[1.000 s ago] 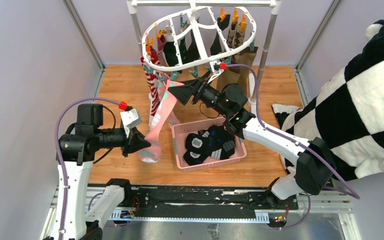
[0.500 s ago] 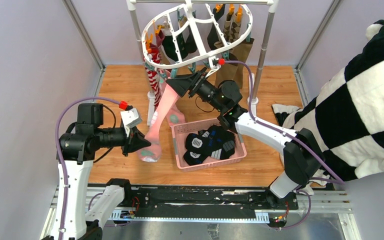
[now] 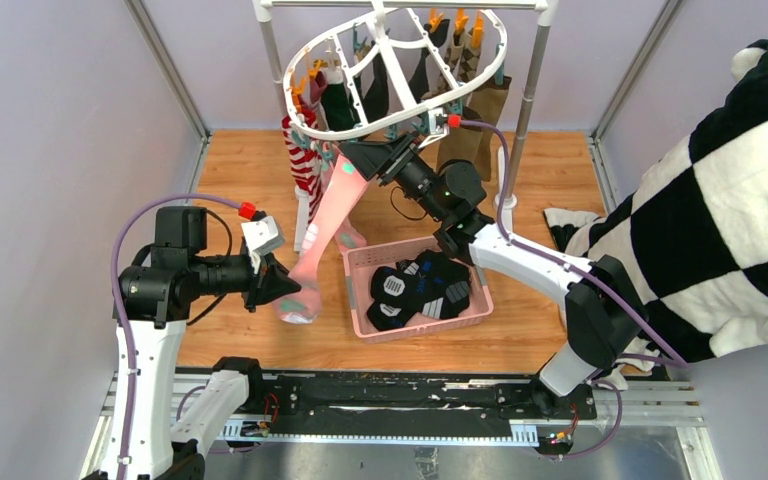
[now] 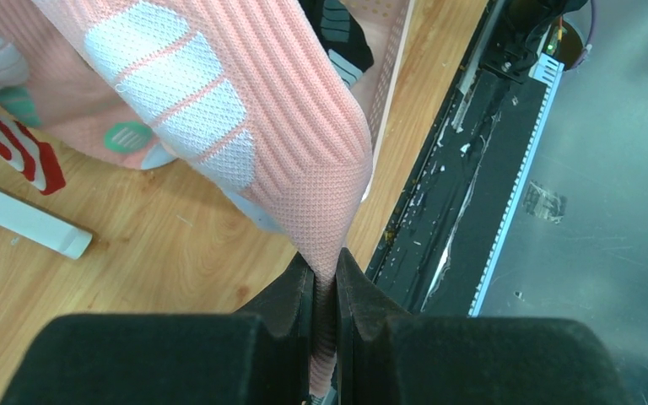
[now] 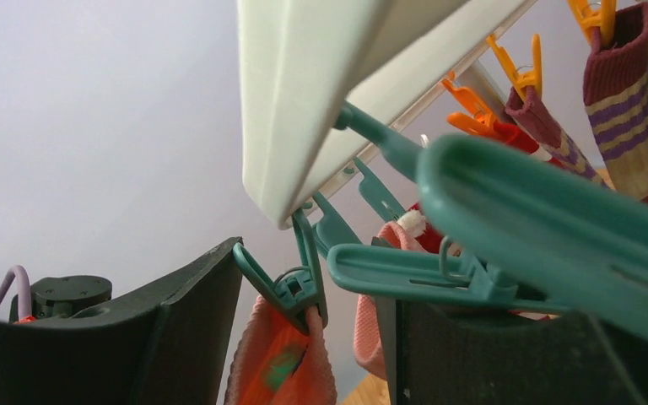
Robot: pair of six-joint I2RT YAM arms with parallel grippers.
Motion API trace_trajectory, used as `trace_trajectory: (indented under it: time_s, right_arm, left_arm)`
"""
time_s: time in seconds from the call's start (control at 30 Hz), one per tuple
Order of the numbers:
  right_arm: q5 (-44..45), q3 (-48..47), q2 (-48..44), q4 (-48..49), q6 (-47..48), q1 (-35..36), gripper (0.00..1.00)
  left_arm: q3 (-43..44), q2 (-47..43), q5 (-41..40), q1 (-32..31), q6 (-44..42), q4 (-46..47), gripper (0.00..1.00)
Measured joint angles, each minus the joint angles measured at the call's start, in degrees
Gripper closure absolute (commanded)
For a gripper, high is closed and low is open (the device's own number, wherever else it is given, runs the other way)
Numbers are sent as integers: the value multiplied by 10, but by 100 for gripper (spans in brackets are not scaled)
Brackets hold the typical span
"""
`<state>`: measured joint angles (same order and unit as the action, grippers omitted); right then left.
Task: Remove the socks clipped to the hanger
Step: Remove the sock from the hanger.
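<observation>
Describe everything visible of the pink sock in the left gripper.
The pink sock is salmon knit with white mesh panels and teal dots. It stretches taut, slanting from a teal clip on the hanger down to the left gripper, shut on its lower end. The right gripper stands open around that clip.

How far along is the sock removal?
Done: dark socks lie in the pink basket. In hand: left gripper pinches the pink sock near its lower end; the right gripper, jaws open, flanks its teal clip. Left: the red-white striped sock and others hang clipped to the hanger.
</observation>
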<state>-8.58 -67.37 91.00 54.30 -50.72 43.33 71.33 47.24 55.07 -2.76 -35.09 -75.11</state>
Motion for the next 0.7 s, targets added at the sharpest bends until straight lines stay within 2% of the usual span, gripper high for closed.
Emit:
trace_trajectory:
  time_s: [0.13, 0.23, 0.27, 0.37, 0.5, 0.6, 0.7]
  right_arm:
    - [1, -8, 5, 2, -15, 0, 57]
    - [1, -8, 5, 2, -23, 0, 76]
    - [6, -8, 5, 1, -24, 0, 86]
    - [12, -9, 5, 1, -26, 0, 99]
    - [14, -10, 5, 1, -26, -1, 100]
    - [14, -10, 5, -1, -25, -1, 92]
    - [15, -9, 2, -9, -23, -1, 92]
  left_arm:
    - [0, -1, -5, 0, -2, 0, 97]
    - [0, -1, -10, 0, -3, 0, 97]
    - [0, -1, -12, 0, -4, 0, 97]
    - [0, -1, -17, 0, -5, -1, 97]
    - [0, -1, -23, 0, -6, -1, 97]
    - [0, -2, -28, 0, -8, -1, 97]
    - [0, -3, -33, 0, -12, -1, 97]
